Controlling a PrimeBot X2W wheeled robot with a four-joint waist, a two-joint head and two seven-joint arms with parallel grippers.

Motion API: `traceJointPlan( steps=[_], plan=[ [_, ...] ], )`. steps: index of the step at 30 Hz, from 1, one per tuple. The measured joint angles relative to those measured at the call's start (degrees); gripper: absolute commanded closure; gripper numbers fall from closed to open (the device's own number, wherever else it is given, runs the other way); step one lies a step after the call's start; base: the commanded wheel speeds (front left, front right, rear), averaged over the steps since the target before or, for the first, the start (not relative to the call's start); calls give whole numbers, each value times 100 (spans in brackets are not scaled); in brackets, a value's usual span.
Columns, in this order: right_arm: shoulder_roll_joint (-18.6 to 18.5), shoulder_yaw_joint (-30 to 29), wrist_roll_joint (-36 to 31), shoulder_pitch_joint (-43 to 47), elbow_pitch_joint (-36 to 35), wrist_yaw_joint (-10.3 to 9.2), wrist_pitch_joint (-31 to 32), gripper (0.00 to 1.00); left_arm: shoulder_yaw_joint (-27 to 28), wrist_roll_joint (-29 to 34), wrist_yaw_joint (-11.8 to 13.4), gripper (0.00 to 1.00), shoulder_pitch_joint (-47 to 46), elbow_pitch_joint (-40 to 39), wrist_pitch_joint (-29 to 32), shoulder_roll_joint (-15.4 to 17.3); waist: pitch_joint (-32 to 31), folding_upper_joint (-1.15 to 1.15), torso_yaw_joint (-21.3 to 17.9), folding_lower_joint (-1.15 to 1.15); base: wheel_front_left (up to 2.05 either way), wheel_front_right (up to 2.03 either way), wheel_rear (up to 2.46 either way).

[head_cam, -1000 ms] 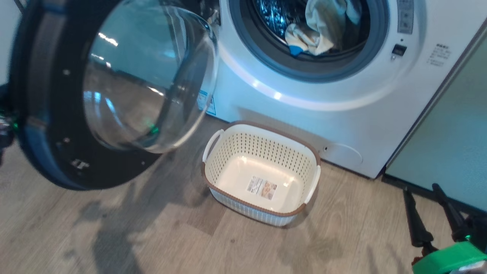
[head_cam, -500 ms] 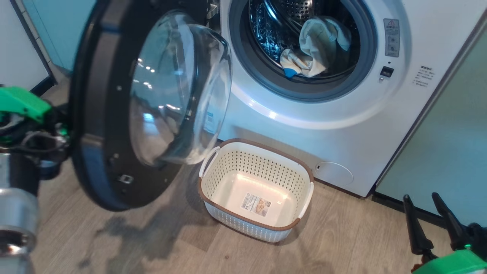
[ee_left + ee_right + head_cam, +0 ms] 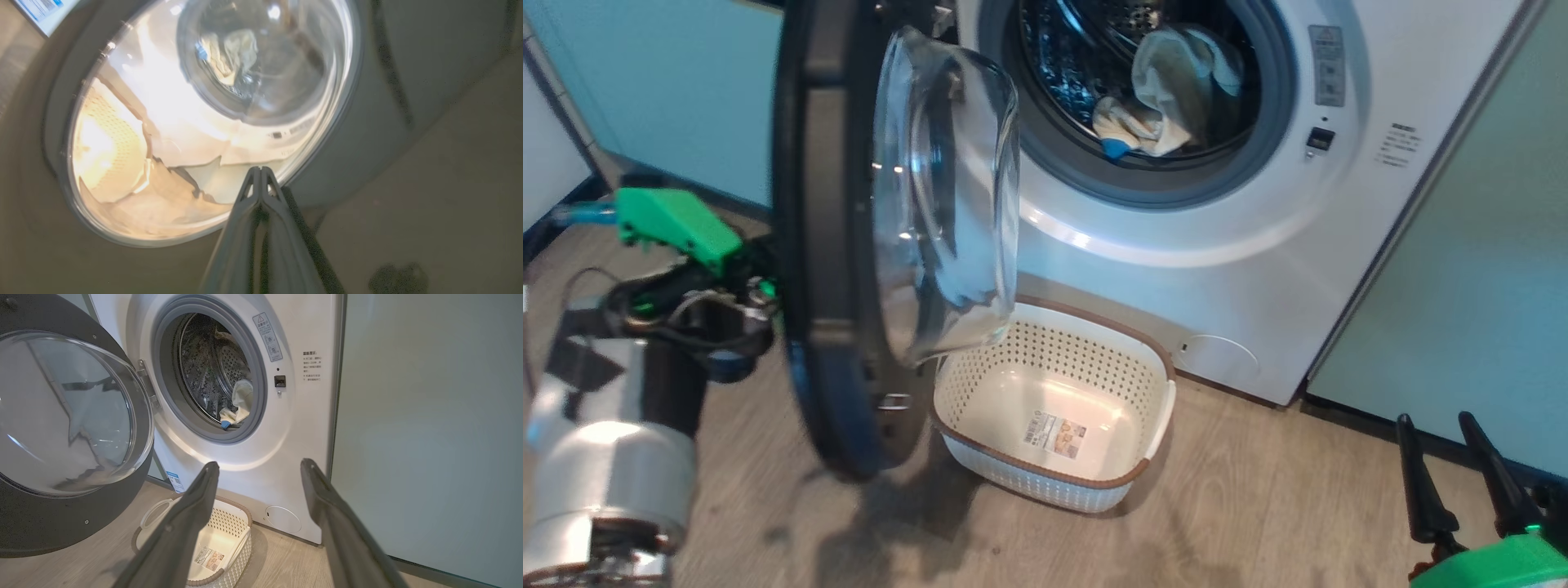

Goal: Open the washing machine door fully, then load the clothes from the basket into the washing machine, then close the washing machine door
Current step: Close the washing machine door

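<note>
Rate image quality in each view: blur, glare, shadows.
Head view: slightly soft, a bright reflection on the washing machine, shadow under the door. Left wrist view: smeared, blown-out glare through the door glass. Right wrist view: sharp, evenly lit.

Home laundry corner; white washing machine (image 3: 1258, 269), pale teal cabinets (image 3: 1462, 310), wood-look floor (image 3: 1258, 506)

The washing machine door (image 3: 825, 245) stands edge-on between the left gripper (image 3: 260, 173) and the washing machine's (image 3: 1258, 269) mouth, its glass bowl overhanging the basket (image 3: 1078, 359). From the right, the mouth is unobstructed.
</note>
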Motion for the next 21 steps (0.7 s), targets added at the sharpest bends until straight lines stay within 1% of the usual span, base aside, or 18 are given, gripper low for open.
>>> traceJointPlan(
  steps=[5, 10, 17, 21],
  plan=[
    [40, -33, 0, 0, 0, 0, 0, 0, -125, 1, 226, 100, 199, -519, 33, -234, 34, 0, -191, 1, 0, 0, 0],
    [58, -14, 0, -4, -2, 0, 0, 0, -164, 8, 337, 100, 456, -948, -5, -364, 60, 0, -485, 1, 0, 0, 0],
    [56, -1, -8, -10, -18, 0, 0, 0, -160, 147, 359, 100, 656, -1311, -396, -505, 93, 0, -1068, 1, 0, 0, 0],
    [40, 24, -8, -22, -33, 0, 0, 0, -116, 274, 488, 100, 684, -1335, -773, -579, 113, 0, -1465, 1, 0, 0, 0]
  ],
)
